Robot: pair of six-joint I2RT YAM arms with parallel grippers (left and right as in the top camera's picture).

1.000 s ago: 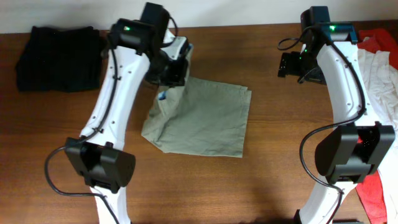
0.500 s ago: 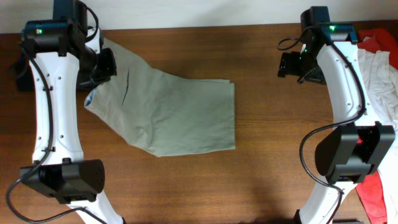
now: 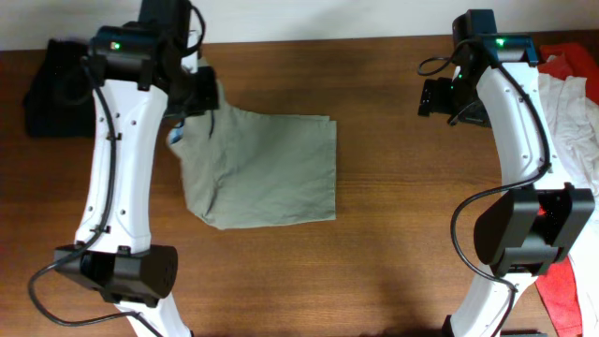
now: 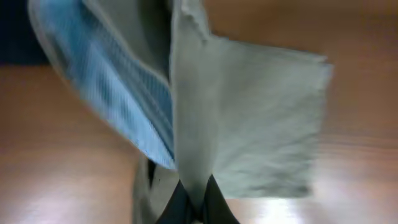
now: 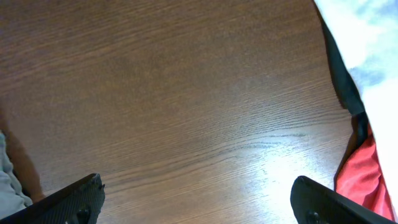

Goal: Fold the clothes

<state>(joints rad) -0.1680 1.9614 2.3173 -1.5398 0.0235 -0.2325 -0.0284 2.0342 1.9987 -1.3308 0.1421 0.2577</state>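
The shorts (image 3: 267,168) are spread on the bench (image 3: 374,243), left of centre, mostly flat, with the upper-left corner raised off the wood. That corner is pinched in the left hand (image 3: 194,105), whose fingers are shut tight on the cloth. In the wrist view the fabric hangs from the grip, and a blue lining (image 4: 106,81) is exposed where the layers gape. The right hand (image 3: 440,98) is spread wide and holds nothing; only bare bench is seen beneath it.

The step is judged to be the moving or straightening of the half-folded shorts. It is done well if the pinched corner is carried low and drawn evenly, so that the flat part is dragged without bunching. Both layers should be caught in the pinch, since a gaping edge may be pulled open.

No containers are seen. A dark garment (image 3: 51,89) lies at the far left, and white and red clothes (image 3: 576,103) are heaped at the right edge.
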